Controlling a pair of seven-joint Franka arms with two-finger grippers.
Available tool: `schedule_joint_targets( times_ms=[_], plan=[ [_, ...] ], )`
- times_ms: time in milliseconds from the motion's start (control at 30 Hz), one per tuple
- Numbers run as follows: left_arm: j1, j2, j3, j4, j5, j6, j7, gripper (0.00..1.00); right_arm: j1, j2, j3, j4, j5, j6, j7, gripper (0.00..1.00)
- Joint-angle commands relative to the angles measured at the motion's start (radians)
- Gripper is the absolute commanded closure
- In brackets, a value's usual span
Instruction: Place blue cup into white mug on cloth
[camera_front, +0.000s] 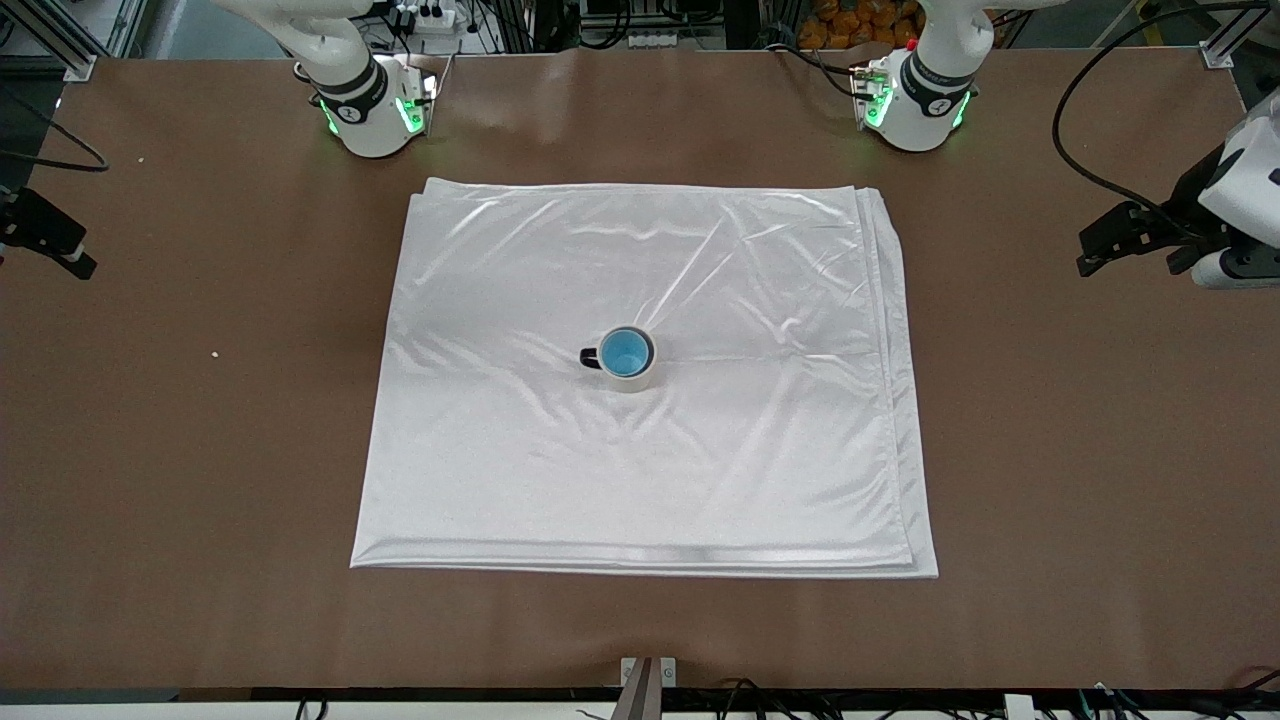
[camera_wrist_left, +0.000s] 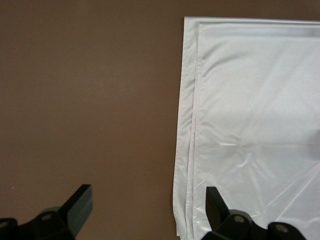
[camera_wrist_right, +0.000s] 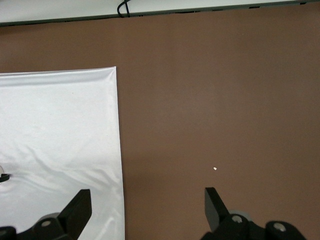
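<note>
A robotics lab — two arm bases (camera_front: 375, 100) with green status lights are bolted to a wide brown table (camera_front: 200, 450). Aluminium framing (camera_front: 60, 35), a power strip (camera_front: 425, 15) and loose black cables (camera_front: 1085, 150) crowd its edges — no household furniture.

The cloth (camera_front: 700, 440) is a shiny, satin-like fabric, smooth with soft wrinkles that catch the light. The table (camera_front: 200, 450) has a matt brown top, slightly glossy near the upper middle of the front view. The white mug (camera_front: 630, 378) looks glazed and smooth; the blue cup (camera_front: 625, 352) in it has a glossy inside.
</note>
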Motion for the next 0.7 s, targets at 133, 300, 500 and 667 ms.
schedule_joint_targets(
  times_ms=[133, 300, 500, 667],
  plan=[
    [0.003, 0.011, 0.012, 0.050, -0.027, -0.080, 0.021, 0.00, 0.001, 0.033, 0.003, 0.032, 0.019, -0.018, 0.023, 0.00],
    [0.002, 0.013, 0.012, 0.053, -0.030, -0.082, 0.021, 0.00, -0.006, 0.038, 0.003, 0.033, 0.018, -0.015, 0.020, 0.00],
    [0.006, 0.017, 0.012, 0.062, -0.030, -0.082, 0.024, 0.00, -0.010, 0.087, 0.003, 0.104, 0.018, -0.022, 0.017, 0.00],
    [0.006, 0.027, 0.012, 0.064, -0.030, -0.082, 0.026, 0.00, -0.010, 0.088, 0.003, 0.107, 0.019, -0.028, 0.028, 0.00]
  ],
)
